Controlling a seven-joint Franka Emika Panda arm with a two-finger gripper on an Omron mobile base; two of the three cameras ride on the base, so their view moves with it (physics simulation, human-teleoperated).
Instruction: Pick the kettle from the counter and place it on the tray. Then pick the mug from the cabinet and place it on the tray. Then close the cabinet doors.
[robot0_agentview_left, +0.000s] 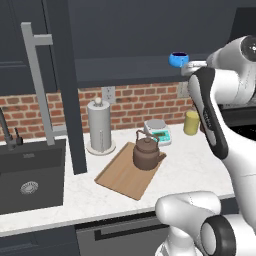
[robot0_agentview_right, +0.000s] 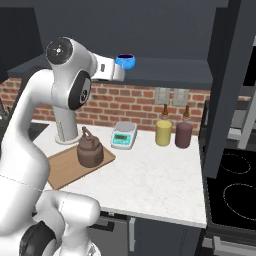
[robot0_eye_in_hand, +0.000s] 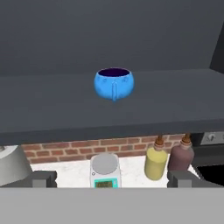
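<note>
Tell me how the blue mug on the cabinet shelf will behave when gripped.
The mug looks rigid and small, so probably light. Its rounded, bulging sides may slip in the open gripper. It sits upright with its handle facing the hand, so it likely won't roll, but a nudge could slide it back.

Blue mug (robot0_eye_in_hand: 113, 83), brown kettle (robot0_agentview_left: 147, 153), lt-wood tray (robot0_agentview_left: 120, 176).
</note>
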